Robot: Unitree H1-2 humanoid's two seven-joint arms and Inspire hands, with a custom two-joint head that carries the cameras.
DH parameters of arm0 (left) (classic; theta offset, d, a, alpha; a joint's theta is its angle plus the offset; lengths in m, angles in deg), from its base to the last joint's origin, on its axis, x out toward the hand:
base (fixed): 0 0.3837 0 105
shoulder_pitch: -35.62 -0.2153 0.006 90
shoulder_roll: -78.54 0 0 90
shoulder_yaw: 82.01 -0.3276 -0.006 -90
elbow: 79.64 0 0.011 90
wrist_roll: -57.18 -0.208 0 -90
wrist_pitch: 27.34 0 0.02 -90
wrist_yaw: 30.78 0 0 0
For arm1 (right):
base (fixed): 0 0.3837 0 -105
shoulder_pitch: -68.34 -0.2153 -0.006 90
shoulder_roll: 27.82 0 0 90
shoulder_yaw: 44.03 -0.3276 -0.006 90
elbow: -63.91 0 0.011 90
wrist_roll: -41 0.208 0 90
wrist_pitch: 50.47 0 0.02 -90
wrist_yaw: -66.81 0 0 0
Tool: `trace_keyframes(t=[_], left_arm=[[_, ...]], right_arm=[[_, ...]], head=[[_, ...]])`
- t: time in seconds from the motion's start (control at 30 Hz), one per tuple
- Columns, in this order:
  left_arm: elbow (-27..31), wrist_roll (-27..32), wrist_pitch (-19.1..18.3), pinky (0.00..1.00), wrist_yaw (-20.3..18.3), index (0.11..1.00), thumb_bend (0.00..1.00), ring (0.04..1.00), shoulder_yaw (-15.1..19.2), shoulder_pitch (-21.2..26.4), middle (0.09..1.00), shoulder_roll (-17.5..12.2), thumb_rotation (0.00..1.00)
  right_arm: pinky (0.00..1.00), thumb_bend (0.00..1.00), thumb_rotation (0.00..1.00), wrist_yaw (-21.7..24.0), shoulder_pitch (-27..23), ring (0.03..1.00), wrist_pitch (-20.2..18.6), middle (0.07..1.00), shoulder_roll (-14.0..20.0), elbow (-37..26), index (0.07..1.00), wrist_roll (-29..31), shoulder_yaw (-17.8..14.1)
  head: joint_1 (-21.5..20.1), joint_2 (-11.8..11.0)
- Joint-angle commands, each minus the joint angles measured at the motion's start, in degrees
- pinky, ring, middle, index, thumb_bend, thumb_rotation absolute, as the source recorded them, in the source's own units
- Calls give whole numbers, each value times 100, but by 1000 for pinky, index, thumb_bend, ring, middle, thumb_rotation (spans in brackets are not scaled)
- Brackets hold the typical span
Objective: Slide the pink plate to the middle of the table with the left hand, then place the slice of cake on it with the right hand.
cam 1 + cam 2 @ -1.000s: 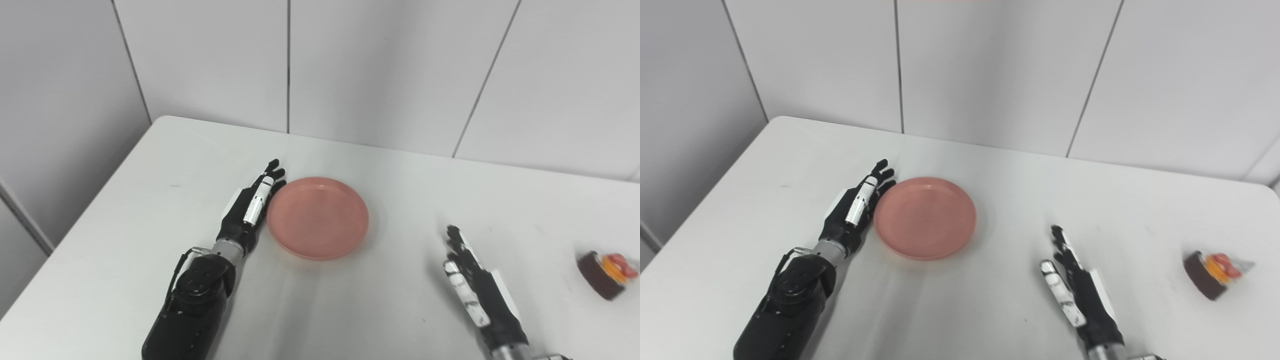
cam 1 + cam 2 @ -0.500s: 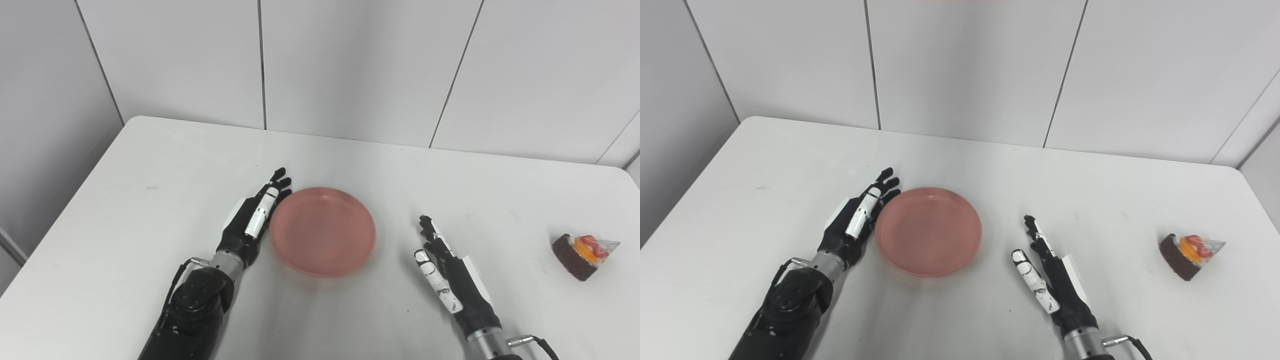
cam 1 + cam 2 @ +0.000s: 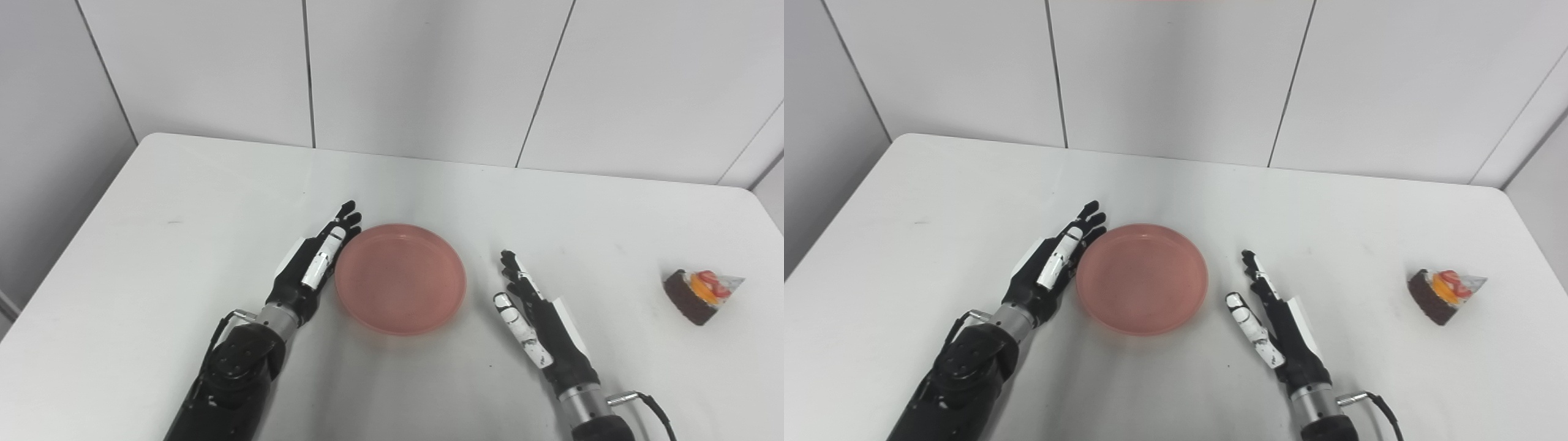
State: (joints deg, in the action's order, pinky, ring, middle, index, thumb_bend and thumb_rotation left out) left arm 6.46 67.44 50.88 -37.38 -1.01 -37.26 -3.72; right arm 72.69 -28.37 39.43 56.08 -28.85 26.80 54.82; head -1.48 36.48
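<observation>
Since a second ago my view has swung right; my left hand (image 3: 312,269) still lies flat, fingers straight, against the left rim of the round pink plastic plate (image 3: 400,278) mid-desk (image 3: 184,202). My right hand (image 3: 539,324) rests spread, empty. Far right sits the chocolate cake slice (image 3: 698,294).

Both hands are cased in black, with white panels set along the thumbs and backs. The left hand (image 3: 309,266) is joined by a silver wrist collar to a bulky black forearm, scuffed with pale flecks. At the right hand (image 3: 542,327), a silver cuff and thin black cable are seen, perhaps plugged in.
</observation>
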Motion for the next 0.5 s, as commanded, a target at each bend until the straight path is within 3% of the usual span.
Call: trace_keyframes(t=[0.0, 0.03, 0.07, 0.13, 0.3, 0.43, 0.47], left_arm=[[-197, -2, -408, 974, -329, 967, 399, 963, -184, -268, 973, 62, 1000], [-250, -10, -362, 965, -347, 966, 398, 960, -166, -264, 971, 42, 1000], [-307, -10, -315, 954, -364, 965, 399, 956, -144, -259, 969, 25, 1000], [-403, -1, -227, 942, -416, 962, 397, 950, -97, -258, 966, -13, 1000], [-534, 125, -257, 922, -558, 937, 403, 931, 85, -266, 950, -145, 1000], [-618, 161, -149, 900, -651, 923, 411, 924, 175, -255, 941, -209, 1000], [-640, 169, -129, 889, -669, 916, 406, 918, 196, -250, 933, -217, 999]], right_arm=[[915, 387, 1000, 66, 33, 948, -142, 962, -25, -11, 967, -51, 84], [910, 378, 1000, 35, 16, 946, -81, 961, -19, 6, 967, -108, 90], [903, 361, 1000, -4, -5, 944, -10, 960, -15, 37, 964, -174, 101], [895, 344, 1000, -107, -48, 941, 129, 958, 1, 78, 962, -329, 130], [822, 525, 798, -319, -183, 892, 126, 939, 13, -61, 959, -806, 216], [804, 629, 701, -406, -314, 867, 140, 930, 2, -239, 960, -953, 191], [800, 706, 669, -433, -345, 863, 163, 928, -7, -279, 957, -967, 167]], head=[[2, -2], [2, -2], [-313, -56], [-549, -113], [-1147, -179], [-1270, -193], [-1280, -196]])
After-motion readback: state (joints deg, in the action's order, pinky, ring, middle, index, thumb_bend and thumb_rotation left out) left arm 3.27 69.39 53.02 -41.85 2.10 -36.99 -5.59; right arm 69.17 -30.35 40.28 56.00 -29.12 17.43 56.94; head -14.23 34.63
